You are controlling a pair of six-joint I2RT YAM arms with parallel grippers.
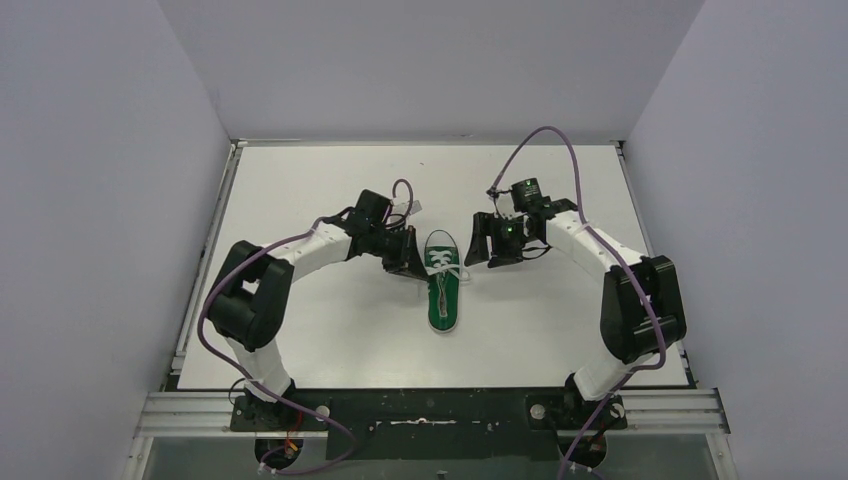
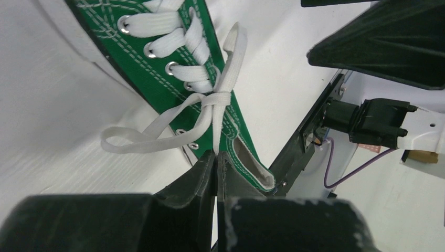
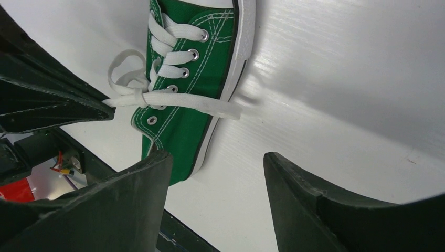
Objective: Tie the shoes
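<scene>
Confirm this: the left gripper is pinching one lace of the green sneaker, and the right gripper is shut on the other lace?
Not quite. The right gripper is open, holding nothing; the right wrist view shows the other lace lying loose across the green sneaker. The left gripper is pinching one lace, as you said.
</scene>
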